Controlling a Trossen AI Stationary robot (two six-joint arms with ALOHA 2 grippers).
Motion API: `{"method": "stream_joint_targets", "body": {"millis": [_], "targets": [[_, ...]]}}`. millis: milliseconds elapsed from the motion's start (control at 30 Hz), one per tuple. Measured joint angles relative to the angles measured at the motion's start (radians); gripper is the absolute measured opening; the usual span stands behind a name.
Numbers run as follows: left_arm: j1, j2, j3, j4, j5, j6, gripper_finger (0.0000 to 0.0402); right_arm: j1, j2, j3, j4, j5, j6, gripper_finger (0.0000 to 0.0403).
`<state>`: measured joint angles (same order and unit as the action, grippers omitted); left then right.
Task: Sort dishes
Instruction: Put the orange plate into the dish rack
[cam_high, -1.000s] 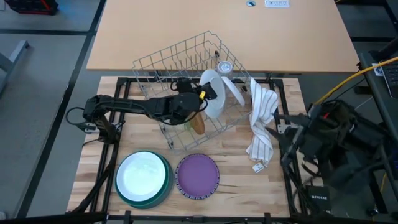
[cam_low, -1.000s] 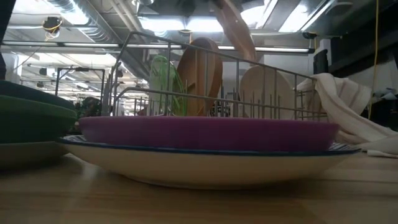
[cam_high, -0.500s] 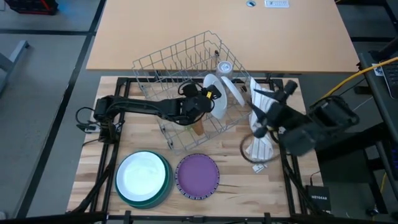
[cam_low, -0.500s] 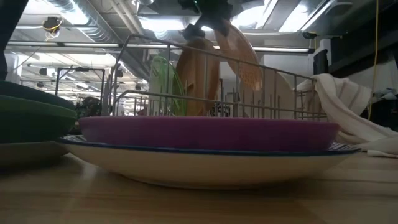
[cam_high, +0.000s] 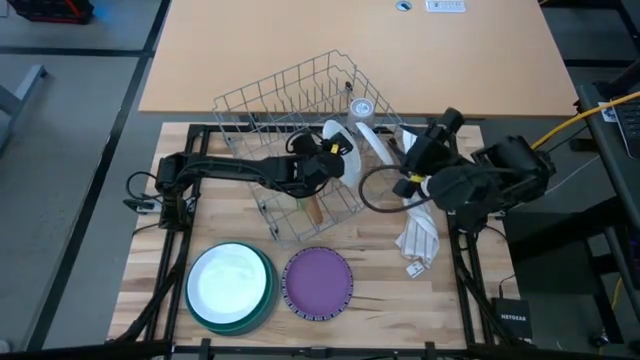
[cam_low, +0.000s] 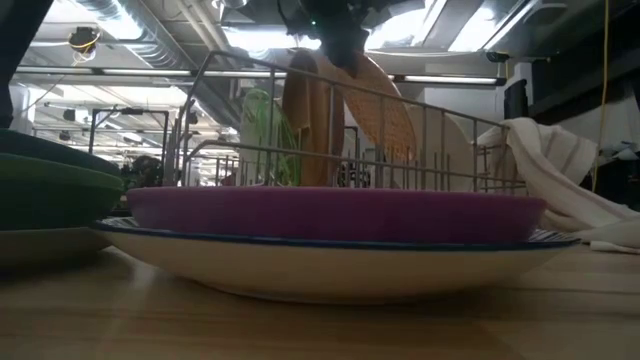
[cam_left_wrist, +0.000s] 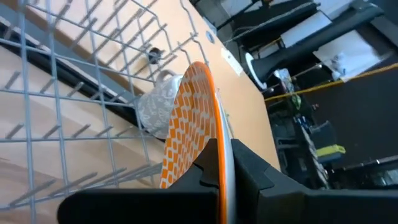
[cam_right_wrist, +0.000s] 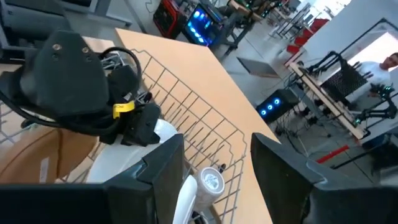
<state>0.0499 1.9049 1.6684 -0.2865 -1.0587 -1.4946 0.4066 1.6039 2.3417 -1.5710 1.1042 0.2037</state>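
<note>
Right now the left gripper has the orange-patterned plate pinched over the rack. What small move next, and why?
Probably lower the plate a little more into the rack, then let go. The left gripper is shut on the orange-patterned plate's rim, and in the low view its lower edge already sits among the wire rack tines beside the brown plate. The right gripper, open, hovers close by, so avoid swinging sideways.

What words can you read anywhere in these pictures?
"NETGEAR": on the dark box on the floor right of the table, only just readable.
White label on the far tabletop: too small to read.
Tag on the white striped cloth: too small to read.
</note>
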Motion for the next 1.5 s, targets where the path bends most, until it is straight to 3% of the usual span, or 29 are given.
{"method": "stream_joint_targets", "body": {"millis": [133,567,900,1133,1500], "targets": [[-0.009,0.000,0.001,-0.026,-0.042,-0.028,0.0002,-0.024,0.000,0.000,0.000,-0.012,0.000,0.0191],[-0.002,0.000,0.002,-0.055,-0.045,-0.047,0.0007,-0.029,0.000,0.000,0.000,-0.088,0.000,0.0191],[-0.005,0.000,0.000,-0.058,-0.049,-0.079,0.0004,-0.029,0.000,0.000,0.000,-0.088,0.000,0.0191],[-0.016,0.000,0.000,-0.057,-0.108,-0.100,0.0003,-0.029,0.000,0.000,0.000,-0.088,0.009,0.0191],[0.012,0.000,0.000,-0.053,-0.086,-0.090,0.0004,-0.029,0.001,0.000,0.000,-0.089,0.012,0.0191]]}}
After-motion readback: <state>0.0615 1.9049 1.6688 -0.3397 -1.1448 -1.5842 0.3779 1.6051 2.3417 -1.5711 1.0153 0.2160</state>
